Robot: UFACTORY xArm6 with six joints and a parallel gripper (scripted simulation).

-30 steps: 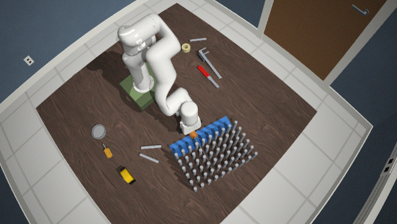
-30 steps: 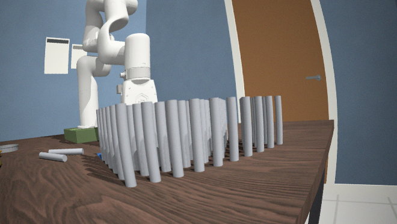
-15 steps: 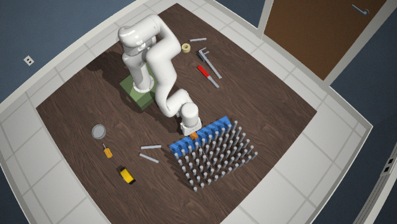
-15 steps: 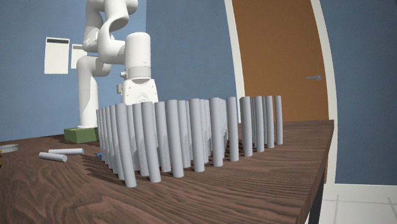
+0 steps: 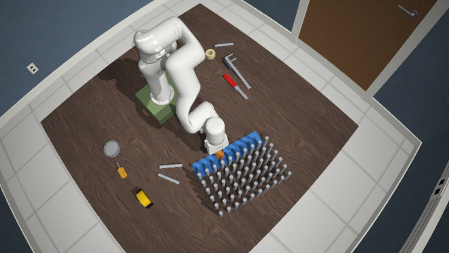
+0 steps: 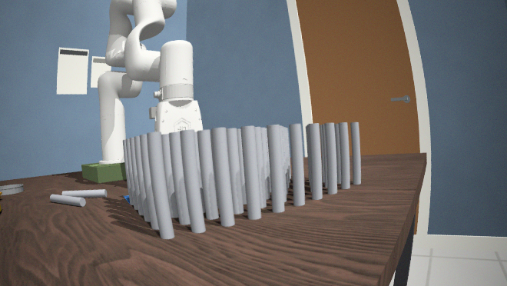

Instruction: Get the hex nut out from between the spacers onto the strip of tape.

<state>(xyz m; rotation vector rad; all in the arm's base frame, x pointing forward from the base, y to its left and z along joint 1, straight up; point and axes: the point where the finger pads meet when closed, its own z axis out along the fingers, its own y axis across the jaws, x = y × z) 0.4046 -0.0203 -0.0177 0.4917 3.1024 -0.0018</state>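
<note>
White arm's gripper [image 5: 218, 152] clamped on the orange-brown handle of the hook pick [image 5: 220, 154] at the edge of the grey upright spacers [image 5: 243, 171].

Only the top view shows the pick's handle and most of the blue strip of tape [image 5: 227, 153] along the spacer block's near edge; the exterior view hides the handle and all but a small bit of the strip behind the grey cylinders. The hex nut cannot be made out in either view. A shallow round grey dish [image 5: 111, 148] sits well apart, its contents indiscernible.
</note>
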